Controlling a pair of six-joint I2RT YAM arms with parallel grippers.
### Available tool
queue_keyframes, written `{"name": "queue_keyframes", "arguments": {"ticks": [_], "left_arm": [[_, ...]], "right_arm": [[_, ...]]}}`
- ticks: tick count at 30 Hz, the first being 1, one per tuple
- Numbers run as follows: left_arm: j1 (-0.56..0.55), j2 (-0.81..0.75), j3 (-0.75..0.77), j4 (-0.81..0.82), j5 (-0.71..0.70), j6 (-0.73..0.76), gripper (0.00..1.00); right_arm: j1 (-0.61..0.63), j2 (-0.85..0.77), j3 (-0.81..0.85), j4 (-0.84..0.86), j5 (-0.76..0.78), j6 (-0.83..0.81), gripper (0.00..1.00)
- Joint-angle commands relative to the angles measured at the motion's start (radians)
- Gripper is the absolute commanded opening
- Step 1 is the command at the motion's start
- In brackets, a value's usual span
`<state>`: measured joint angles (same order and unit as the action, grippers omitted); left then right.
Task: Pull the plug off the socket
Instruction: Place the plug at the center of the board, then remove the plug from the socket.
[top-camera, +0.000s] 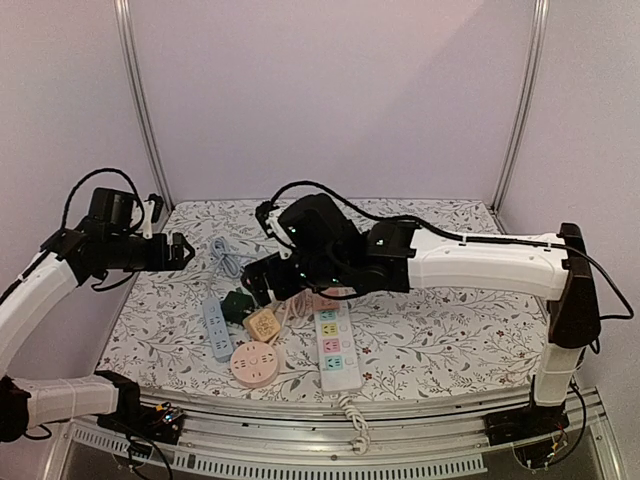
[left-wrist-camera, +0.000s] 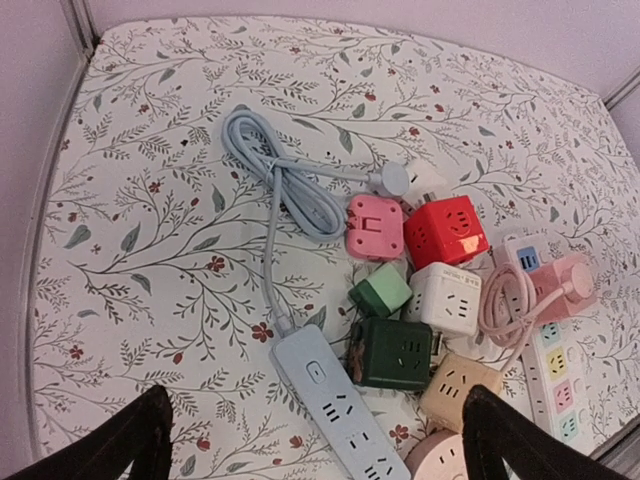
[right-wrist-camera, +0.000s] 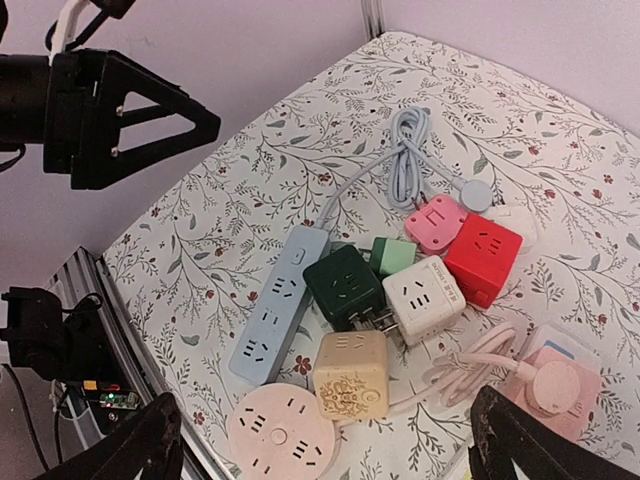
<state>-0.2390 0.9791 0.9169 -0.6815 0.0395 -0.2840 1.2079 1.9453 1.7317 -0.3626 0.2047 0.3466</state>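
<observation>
The right end effector (right-wrist-camera: 328, 410) hangs above a heap of sockets on the flowered worktop (right-wrist-camera: 300, 150). Its fingers are spread wide with nothing between them, which I take as readiness to straddle a plug.

The likely target is the round pink plug (right-wrist-camera: 555, 385). It lies below this end effector, close under the finger at the right edge of the wrist view. It is seated in the pink cube socket at the white power strip (top-camera: 337, 350), and its pink cord (right-wrist-camera: 470, 375) loops toward the cream cube socket (right-wrist-camera: 350, 375), which sits almost straight beneath the end effector. Ahead of it are the dark green cube socket (right-wrist-camera: 345, 285), the white cube socket (right-wrist-camera: 425, 298) and the red cube socket (right-wrist-camera: 483, 255), all touching. The blue power strip (right-wrist-camera: 270, 315) runs off toward the other finger.

The left end effector (left-wrist-camera: 318, 415) is also parted and empty. It is held high and back from the heap, probably to leave room, though it could come in to pin the pink socket down. The pull has not begun. The pink socket looks light, so it may lift with the plug unless it is braced.
</observation>
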Motion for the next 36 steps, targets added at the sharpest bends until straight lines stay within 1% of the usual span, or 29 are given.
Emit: {"name": "queue_keyframes", "arguments": {"ticks": [1,5,8,11,16,18,20,23,28,33,36], "left_arm": [[0.002,-0.038,-0.019,0.038,0.017,0.009,0.98],[-0.056,-0.053,-0.028,0.075,0.067,0.035,0.94],[-0.128,-0.024,-0.014,0.093,0.088,0.055,0.94],[-0.168,0.038,0.048,0.083,0.104,0.063,0.95],[-0.169,0.152,0.203,0.103,0.146,0.059,0.95],[-0.17,0.195,0.241,0.129,0.152,0.072,0.95],[-0.171,0.234,0.261,0.143,0.148,0.085,0.95],[-0.168,0.265,0.244,0.15,0.139,0.092,0.95],[-0.169,0.225,0.189,0.14,0.099,0.086,0.95],[-0.166,0.217,0.192,0.142,0.113,0.076,0.95],[-0.166,0.219,0.187,0.144,0.126,0.067,0.95]], "right_arm": [[-0.043,-0.095,-0.142,-0.099,0.079,0.055,0.99],[-0.098,-0.18,-0.285,-0.096,0.101,0.139,0.99],[-0.113,-0.214,-0.402,-0.033,0.155,0.164,0.99],[-0.114,-0.245,-0.525,0.108,0.166,0.163,0.99],[-0.114,-0.251,-0.654,0.345,0.174,0.138,0.99],[-0.114,-0.213,-0.644,0.395,0.169,0.116,0.98],[-0.114,-0.168,-0.594,0.399,0.173,0.097,0.97],[-0.115,-0.099,-0.536,0.393,0.208,0.093,0.96],[-0.115,-0.004,-0.456,0.321,0.285,0.103,0.95],[-0.114,0.062,-0.402,0.274,0.312,0.107,0.95],[-0.114,0.101,-0.365,0.263,0.32,0.099,0.93]]}}
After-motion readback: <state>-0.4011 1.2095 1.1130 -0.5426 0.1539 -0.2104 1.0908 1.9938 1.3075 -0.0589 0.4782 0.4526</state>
